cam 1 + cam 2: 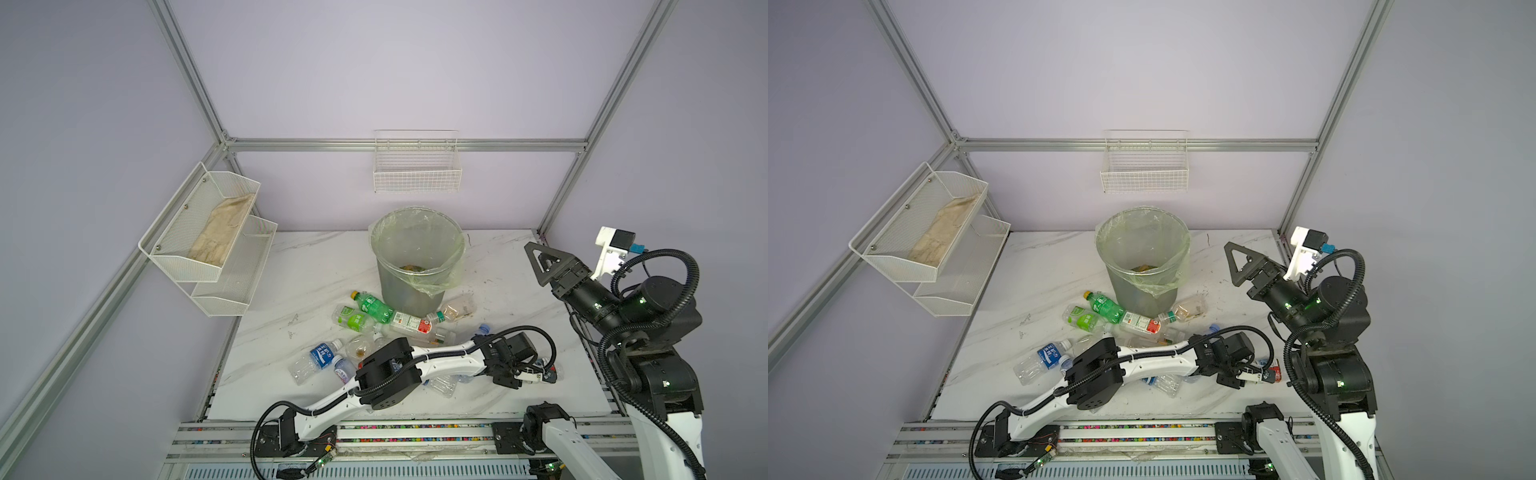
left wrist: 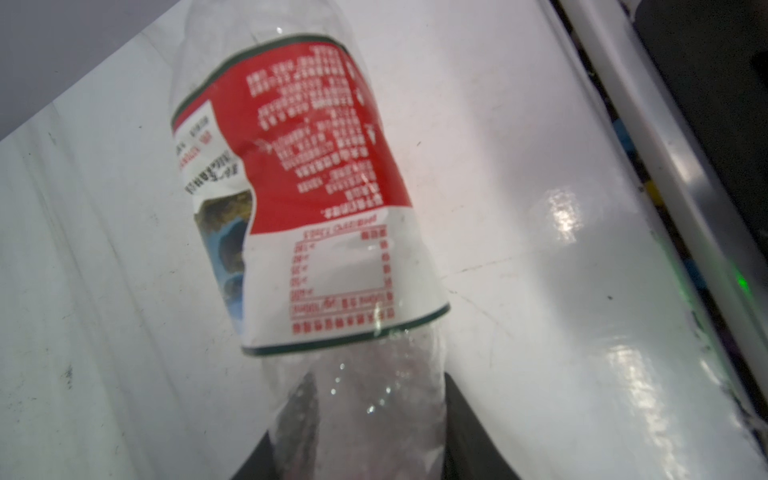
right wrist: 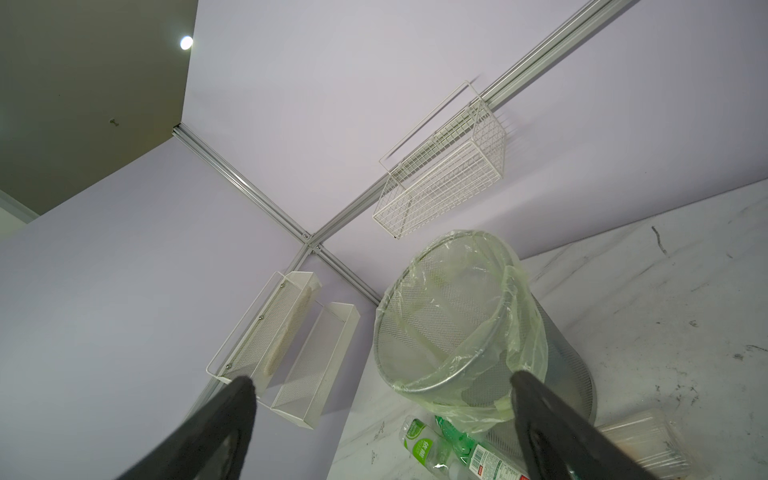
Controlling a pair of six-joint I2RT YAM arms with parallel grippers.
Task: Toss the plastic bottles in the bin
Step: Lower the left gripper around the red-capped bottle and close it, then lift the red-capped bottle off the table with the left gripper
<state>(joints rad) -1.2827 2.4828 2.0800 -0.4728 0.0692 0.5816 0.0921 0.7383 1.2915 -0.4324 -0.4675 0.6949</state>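
Observation:
My left gripper [image 2: 374, 386] is closing on the clear lower body of a red-and-white-labelled plastic bottle [image 2: 316, 187], which lies low over the marble table. In both top views this gripper [image 1: 540, 376] [image 1: 1264, 376] has reached across to the front right. The grey mesh bin [image 1: 386, 266] with its pale-green liner stands at the back middle. More plastic bottles lie in front of it: a green one [image 1: 372, 306], a green-labelled one [image 1: 353, 319], a red-labelled one [image 1: 409, 323] and a blue-labelled one [image 1: 318, 357]. My right gripper [image 1: 536, 259] [image 3: 382, 382] hangs open and empty, raised to the right of the bin [image 3: 457, 324].
A white two-tier mesh shelf [image 1: 208, 237] hangs on the left wall. A white wire basket [image 1: 417, 166] hangs on the back wall above the bin. The left arm [image 1: 415, 365] lies across several bottles. A metal rail [image 1: 415, 432] runs along the table's front edge.

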